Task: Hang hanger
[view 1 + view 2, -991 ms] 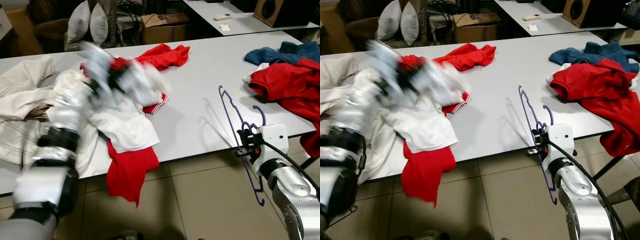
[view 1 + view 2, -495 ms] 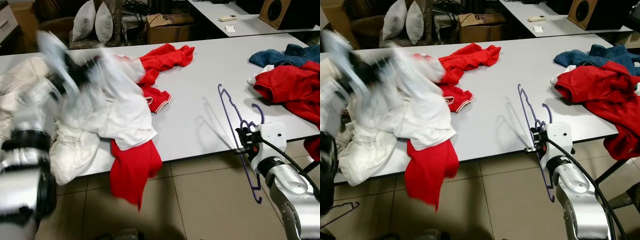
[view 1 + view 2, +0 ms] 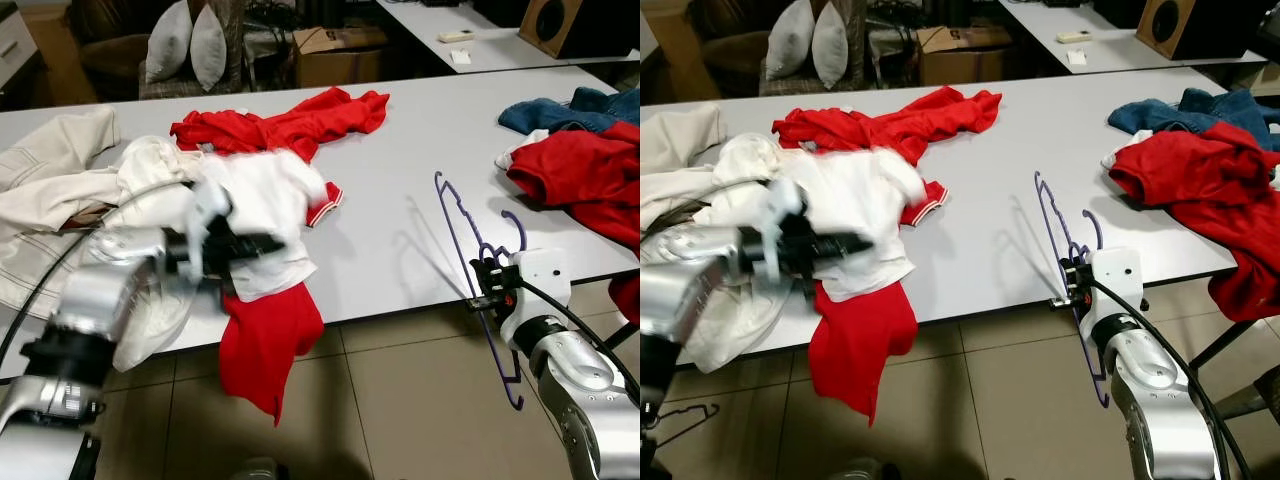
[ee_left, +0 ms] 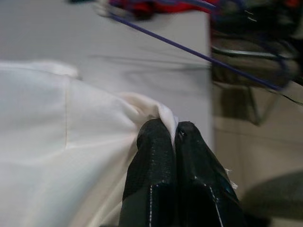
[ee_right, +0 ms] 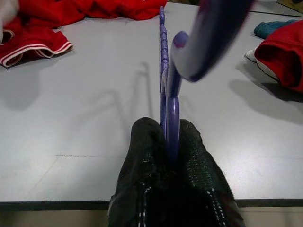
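Grippers first: we find the right gripper [image 3: 487, 290] at the near edge of the white table [image 3: 400, 130], its two black fingers [image 5: 142, 156] pinching the purple hanger [image 3: 462, 228]. The hanger stands upright on edge, its upper part over the tabletop and its lower part hanging below the table edge toward the tiled floor [image 3: 400, 400]. Its hook curves up just beside the gripper.

We note the left gripper [image 4: 171, 135] over the near left part of the table, fingers pressed together on a fold of the white shirt [image 3: 265, 215]. The shirt lies spread over a red garment [image 3: 262, 335] that droops off the table edge. More red cloth [image 3: 300, 120] lies beyond it, and a cream garment [image 3: 50, 190] sits at the far left.

On the right end we record a red heap [image 3: 580, 180] with blue denim [image 3: 570, 105] behind it, well apart from the hanger.
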Controlling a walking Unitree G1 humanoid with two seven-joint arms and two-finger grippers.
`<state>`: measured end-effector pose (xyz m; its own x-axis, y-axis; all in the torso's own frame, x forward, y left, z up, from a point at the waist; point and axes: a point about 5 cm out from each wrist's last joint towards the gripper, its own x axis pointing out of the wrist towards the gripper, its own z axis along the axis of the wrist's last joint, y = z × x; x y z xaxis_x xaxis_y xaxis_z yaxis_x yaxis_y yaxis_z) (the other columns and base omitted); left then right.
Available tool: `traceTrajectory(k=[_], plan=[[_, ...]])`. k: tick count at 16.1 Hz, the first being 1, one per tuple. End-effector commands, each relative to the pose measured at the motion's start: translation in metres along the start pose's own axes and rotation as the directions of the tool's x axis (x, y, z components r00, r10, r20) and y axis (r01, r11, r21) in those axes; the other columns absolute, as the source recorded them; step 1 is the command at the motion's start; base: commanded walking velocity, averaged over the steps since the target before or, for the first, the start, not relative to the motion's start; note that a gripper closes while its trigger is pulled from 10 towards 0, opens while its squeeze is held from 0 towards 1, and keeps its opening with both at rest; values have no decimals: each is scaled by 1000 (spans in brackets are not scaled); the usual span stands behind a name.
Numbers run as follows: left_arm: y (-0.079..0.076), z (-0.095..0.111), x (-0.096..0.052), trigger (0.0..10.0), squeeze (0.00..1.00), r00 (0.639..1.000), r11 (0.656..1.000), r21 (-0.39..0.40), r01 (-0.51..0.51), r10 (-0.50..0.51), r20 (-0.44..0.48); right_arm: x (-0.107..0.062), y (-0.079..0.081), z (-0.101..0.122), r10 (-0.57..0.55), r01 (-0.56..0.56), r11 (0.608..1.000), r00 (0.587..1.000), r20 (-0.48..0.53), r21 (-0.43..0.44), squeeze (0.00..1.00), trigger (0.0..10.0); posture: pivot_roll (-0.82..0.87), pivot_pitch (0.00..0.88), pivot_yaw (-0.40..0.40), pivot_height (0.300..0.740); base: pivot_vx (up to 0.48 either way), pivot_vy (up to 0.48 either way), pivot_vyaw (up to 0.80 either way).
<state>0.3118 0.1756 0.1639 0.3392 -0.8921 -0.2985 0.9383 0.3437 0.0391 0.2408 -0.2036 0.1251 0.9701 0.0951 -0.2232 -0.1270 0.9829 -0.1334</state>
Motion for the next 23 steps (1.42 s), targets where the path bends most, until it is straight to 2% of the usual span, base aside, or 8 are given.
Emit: traceTrajectory(k=[1,3,4,6,16,17,21,23], plan=[[-3,2,1,0,0,999,999,14,33,-32,-26,0,0,0,-4,4,1000,1000,9,0,0,10000,-32,0,39,740,0,0,0],[0,4,-4,10000,0,997,999,38,-10,13,-76,0,-1,0,-6,6,1000,1000,9,-2,0,10000,-31,0,41,740,0,0,0],[2,8,-5,10000,0,998,998,52,-28,31,-58,0,-1,0,-6,6,1000,1000,9,-2,0,10000,-30,0,42,740,0,0,0],[0,26,-8,10000,1000,1000,1000,20,0,0,17,0,0,-1,-5,5,1000,1000,9,-1,0,10000,-29,0,42,740,0,0,0],[52,33,-12,10000,1000,894,890,103,-445,448,-6,3,2,0,-11,10,1000,1000,15,11,0,10000,-25,0,54,740,0,0,0],[46,31,-5,10000,27,924,922,81,-379,381,-8,3,2,0,-12,11,1000,1000,15,12,0,10000,-27,0,58,740,0,0,0],[43,12,13,10000,0,938,936,163,-310,330,-110,2,2,-1,-24,24,1000,1000,17,18,0,10000,-34,0,71,740,0,0,0],[48,5,13,0,0,908,911,231,-343,384,-166,1,2,-2,-27,27,999,999,18,19,0,10000,-36,0,75,740,0,0,0]])
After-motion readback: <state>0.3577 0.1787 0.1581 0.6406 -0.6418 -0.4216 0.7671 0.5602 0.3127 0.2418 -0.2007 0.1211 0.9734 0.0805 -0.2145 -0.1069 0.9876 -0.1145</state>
